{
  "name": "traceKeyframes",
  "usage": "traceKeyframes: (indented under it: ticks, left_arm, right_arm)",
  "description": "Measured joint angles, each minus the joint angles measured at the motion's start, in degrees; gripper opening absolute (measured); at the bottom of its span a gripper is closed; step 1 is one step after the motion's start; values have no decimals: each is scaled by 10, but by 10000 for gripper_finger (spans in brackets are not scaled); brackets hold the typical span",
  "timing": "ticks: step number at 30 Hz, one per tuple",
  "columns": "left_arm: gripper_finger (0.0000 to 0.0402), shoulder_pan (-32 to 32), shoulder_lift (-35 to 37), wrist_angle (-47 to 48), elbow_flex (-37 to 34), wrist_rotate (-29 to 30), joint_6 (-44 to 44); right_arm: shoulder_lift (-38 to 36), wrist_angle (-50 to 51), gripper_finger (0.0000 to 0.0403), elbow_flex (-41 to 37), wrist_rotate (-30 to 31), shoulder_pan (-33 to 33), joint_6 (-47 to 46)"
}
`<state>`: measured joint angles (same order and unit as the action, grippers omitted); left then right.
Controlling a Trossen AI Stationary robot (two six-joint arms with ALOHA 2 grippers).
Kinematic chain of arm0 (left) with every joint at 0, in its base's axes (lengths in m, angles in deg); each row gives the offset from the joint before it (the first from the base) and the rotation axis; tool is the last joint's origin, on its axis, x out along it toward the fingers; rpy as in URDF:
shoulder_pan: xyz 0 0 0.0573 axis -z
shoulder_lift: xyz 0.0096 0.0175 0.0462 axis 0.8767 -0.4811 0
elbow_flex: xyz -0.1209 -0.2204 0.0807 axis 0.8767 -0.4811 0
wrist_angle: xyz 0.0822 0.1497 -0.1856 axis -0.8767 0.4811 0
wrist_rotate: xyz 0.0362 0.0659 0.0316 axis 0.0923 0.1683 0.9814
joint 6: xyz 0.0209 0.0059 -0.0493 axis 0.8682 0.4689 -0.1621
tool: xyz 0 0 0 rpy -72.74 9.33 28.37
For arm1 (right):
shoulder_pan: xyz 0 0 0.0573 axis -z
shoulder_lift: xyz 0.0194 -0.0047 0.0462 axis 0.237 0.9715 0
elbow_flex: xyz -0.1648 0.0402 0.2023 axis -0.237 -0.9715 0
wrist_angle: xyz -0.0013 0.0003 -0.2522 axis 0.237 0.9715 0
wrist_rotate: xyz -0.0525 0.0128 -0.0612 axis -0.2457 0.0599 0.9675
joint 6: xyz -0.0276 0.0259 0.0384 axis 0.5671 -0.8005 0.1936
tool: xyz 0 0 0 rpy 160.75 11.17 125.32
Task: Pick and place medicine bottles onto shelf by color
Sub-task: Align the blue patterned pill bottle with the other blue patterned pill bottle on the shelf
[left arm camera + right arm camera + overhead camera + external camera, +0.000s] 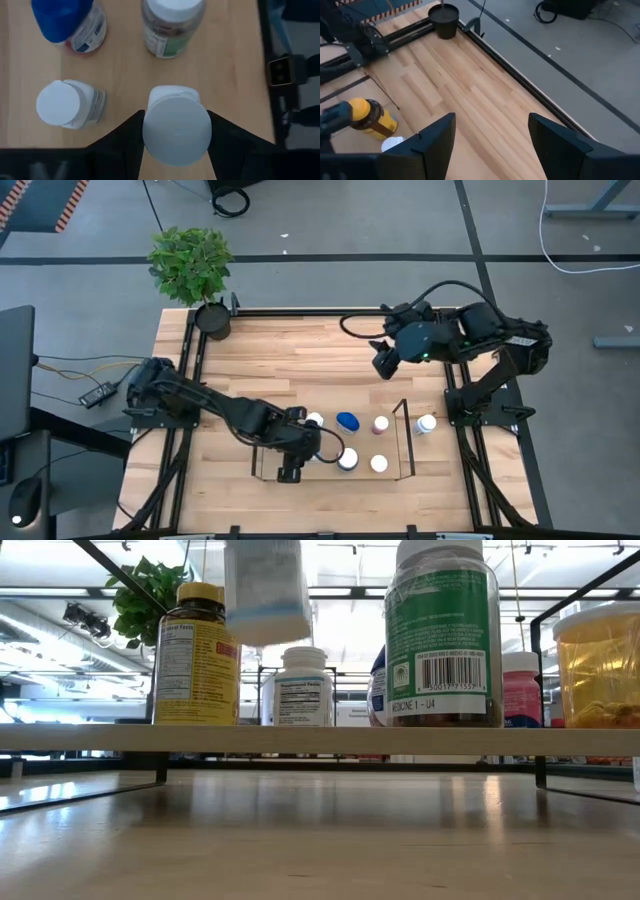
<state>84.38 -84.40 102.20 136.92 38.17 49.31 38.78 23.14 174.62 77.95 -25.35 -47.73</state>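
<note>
My left gripper (291, 468) is shut on a white-capped bottle (176, 131) above the left part of the black wire shelf (405, 442). In the low view this bottle (265, 590) hangs clear above the shelf board. On the shelf stand an amber yellow-lidded jar (197, 655), a white bottle (303, 687), a green-labelled bottle (443, 635), a blue-capped bottle (347, 421) and a white-capped pink bottle (380, 423). My right gripper (384, 362) is open and empty over the table's far right. My left gripper pinches the bottle between its two fingers at the two opposite sides of its white cap (150, 135). The fingers come from above, pointing down. The bottle hangs upright below them, lifted clear of the shelf board.
One white-capped bottle (427, 423) stands on the table just right of the shelf. A potted green plant (192, 265) stands at the far left corner. The black table frame (190, 360) runs along the sides. Bare wood lies between the shelf and the far edge.
</note>
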Motion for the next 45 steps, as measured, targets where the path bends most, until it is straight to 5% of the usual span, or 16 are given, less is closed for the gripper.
traceKeyframes:
  ticks: [13,38,45]
  left_arm:
    - [187,5,-67,-19,0,-1,-1]
    - [198,9,-88,-26,0,-1,-14]
    - [229,9,-88,-25,0,-1,-14]
  right_arm:
    - [-5,30,257,0,2,0,-25]
    - [-5,34,257,0,-4,-2,-29]
    - [-5,35,257,0,-4,-2,-27]
